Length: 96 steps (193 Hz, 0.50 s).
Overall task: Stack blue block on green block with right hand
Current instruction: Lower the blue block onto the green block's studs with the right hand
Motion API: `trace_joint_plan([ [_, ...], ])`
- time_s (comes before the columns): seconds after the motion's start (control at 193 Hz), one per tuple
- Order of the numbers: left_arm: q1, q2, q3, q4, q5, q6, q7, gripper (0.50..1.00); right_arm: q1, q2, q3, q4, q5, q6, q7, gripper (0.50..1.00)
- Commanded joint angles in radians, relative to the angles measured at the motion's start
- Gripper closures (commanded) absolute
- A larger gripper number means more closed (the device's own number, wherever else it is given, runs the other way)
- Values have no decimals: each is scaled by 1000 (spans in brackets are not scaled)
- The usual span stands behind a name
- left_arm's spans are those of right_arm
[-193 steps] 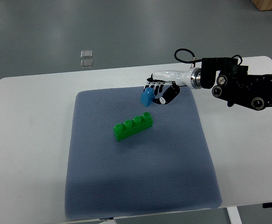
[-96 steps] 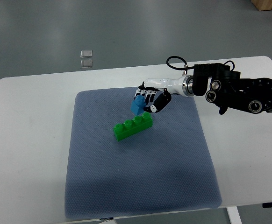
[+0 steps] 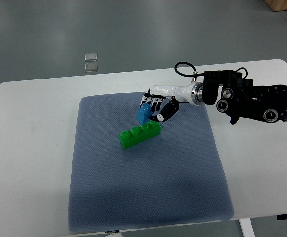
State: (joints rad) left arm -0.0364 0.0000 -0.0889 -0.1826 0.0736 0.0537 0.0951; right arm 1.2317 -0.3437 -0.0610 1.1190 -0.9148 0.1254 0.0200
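Note:
A long green block with several studs lies slantwise on the blue-grey mat, a little left of the mat's middle. My right hand reaches in from the right and is shut on a small blue block. The blue block hangs just above the green block's right end; whether the two touch I cannot tell. The left arm does not show in the top view.
The mat lies on a white table. Two small clear squares lie on the grey floor beyond the table's far edge. My dark right forearm stretches across the table's right part.
My right hand has carried the blue block left and toward the near side, from beyond the green block's right end to just above it.

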Motion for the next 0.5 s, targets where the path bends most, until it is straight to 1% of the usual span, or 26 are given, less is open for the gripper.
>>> trace_joint_plan([
  [0.0,0,0,0,0,0,0,0,500,-3,5,-13,-1,-4,-9,0,869],
  [0.493,0,0,2,0,0,0,0,500,-29,28,-30,-18,-16,-32,0,869],
])
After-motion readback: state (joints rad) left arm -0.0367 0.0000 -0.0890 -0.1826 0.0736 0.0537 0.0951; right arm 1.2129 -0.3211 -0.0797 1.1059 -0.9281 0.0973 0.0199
